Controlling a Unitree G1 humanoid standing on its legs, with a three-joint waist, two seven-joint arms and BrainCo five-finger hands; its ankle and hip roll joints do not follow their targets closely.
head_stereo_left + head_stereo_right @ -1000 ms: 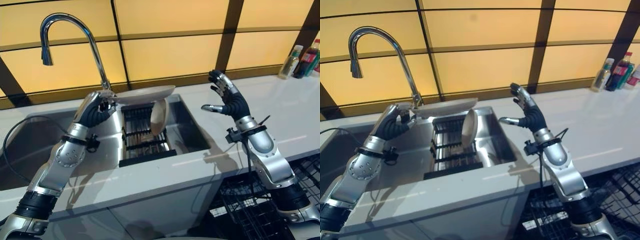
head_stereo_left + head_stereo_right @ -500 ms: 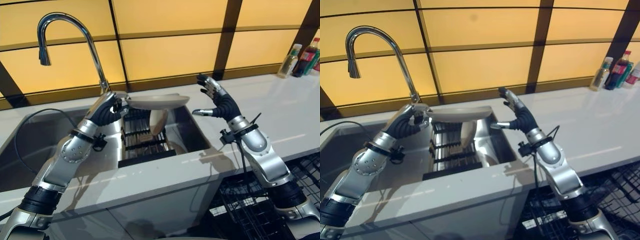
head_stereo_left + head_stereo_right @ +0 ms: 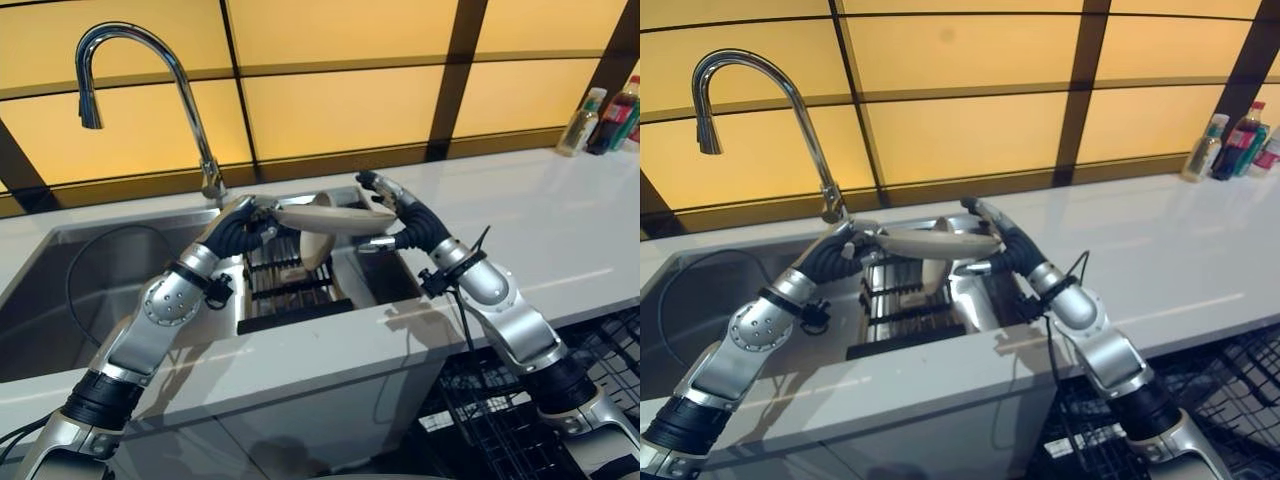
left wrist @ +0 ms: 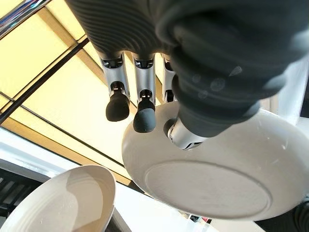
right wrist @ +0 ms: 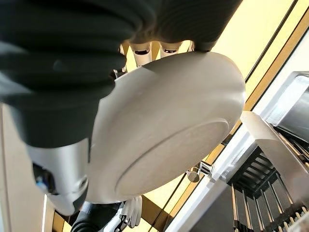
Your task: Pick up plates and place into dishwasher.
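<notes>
Over sink rack [image 3: 285,290], cream plate [image 3: 335,217] between left hand [image 3: 240,228] and right hand [image 3: 400,215].

faucet [image 3: 150,80] behind sink [image 3: 60,290] | bottles [image 3: 605,118] on counter [image 3: 560,220]

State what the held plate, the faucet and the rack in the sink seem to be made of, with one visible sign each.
Plate: probably glazed ceramic; cream, faint sheen, unglazed-looking foot ring.
Faucet: polished metal; mirror-like reflections.
Rack: dark wire, possibly coated metal; thin parallel bars.
</notes>
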